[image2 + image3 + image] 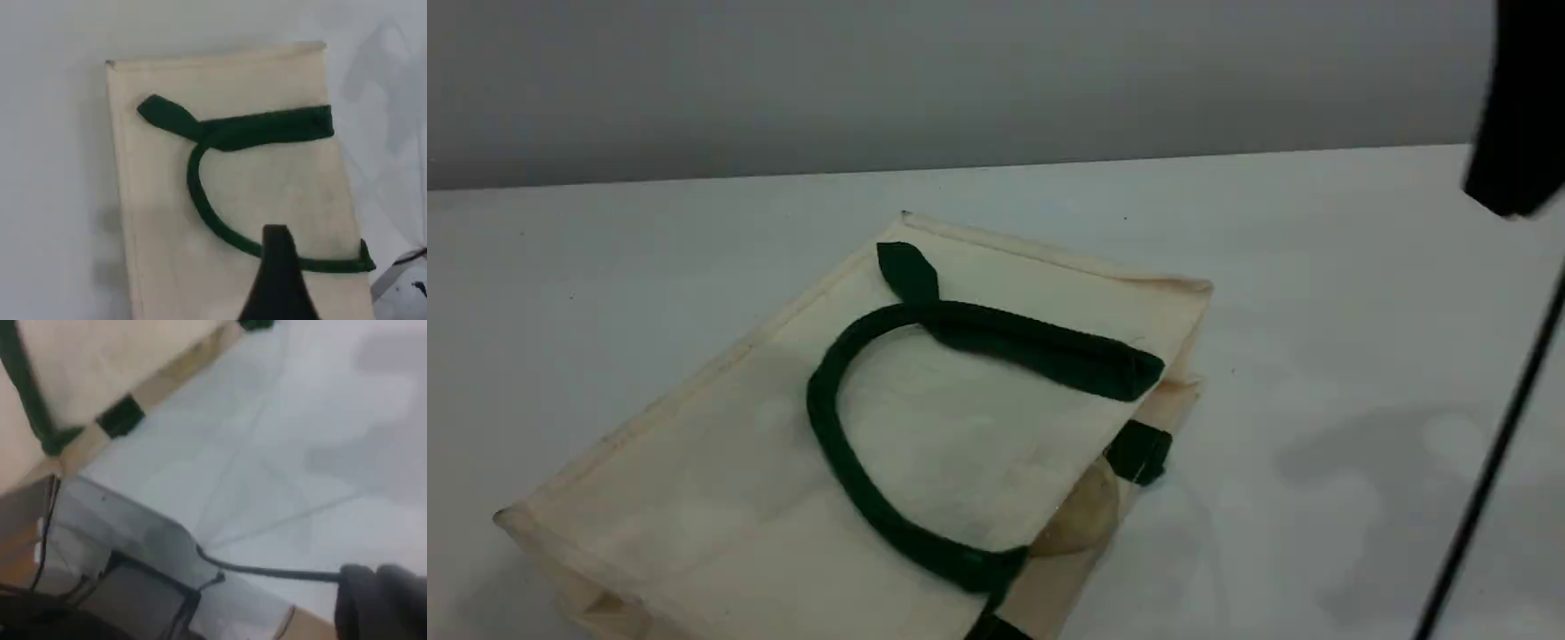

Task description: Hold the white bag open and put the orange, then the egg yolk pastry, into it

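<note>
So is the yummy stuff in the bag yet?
Looks nearly finished: the white bag lies flat, and a tan lump, probably the egg yolk pastry, peeks from its mouth. The orange isn't visible anywhere, so it may be inside. Neither arm holds anything.

- My left black gripper (276, 280) shows in the left wrist view as 1 dark tapered fingertip rising from the bottom edge; my jaws are closed together, holding nothing.
- My right dark gripper (380, 603) appears in the right wrist view only as a blurred grey tip at the lower right corner; its jaws are closed, empty.
- My right black arm (1519, 116) enters the scene view's top right corner.
</note>
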Robot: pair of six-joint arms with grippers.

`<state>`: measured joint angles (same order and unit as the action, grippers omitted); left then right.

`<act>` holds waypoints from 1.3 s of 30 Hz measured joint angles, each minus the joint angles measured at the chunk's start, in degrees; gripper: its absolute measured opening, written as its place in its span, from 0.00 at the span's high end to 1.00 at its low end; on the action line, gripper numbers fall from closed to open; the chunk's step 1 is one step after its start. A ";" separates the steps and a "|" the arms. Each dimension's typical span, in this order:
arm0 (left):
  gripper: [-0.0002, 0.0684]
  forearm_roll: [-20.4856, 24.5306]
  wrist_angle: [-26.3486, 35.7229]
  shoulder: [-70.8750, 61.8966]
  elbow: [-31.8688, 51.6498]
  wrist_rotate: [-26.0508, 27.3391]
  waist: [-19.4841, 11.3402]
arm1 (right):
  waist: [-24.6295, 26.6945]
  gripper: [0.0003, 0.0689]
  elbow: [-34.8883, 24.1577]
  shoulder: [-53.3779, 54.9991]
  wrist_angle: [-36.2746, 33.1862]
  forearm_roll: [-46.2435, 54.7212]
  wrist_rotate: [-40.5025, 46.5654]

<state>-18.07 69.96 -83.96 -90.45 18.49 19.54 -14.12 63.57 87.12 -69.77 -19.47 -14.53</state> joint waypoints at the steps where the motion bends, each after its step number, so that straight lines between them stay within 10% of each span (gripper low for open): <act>1: 0.31 0.09 0.00 0.78 0.00 -0.60 0.00 | 0.00 0.98 -1.26 -0.86 0.00 0.37 0.00; 11: 0.33 0.08 0.06 10.28 5.00 -4.75 0.04 | 0.00 0.96 -16.76 -19.65 -0.38 1.63 0.86; 29: 0.37 0.43 0.09 39.69 32.81 -8.59 0.04 | 0.00 0.94 -17.42 -74.91 4.87 4.98 2.55; 39: 0.37 5.95 0.07 52.90 40.45 -12.44 0.04 | 0.00 0.93 -27.90 -79.24 7.99 6.54 2.94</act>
<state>-12.12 70.03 -31.06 -50.00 6.05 19.58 -14.12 35.67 7.89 -61.78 -12.93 -11.59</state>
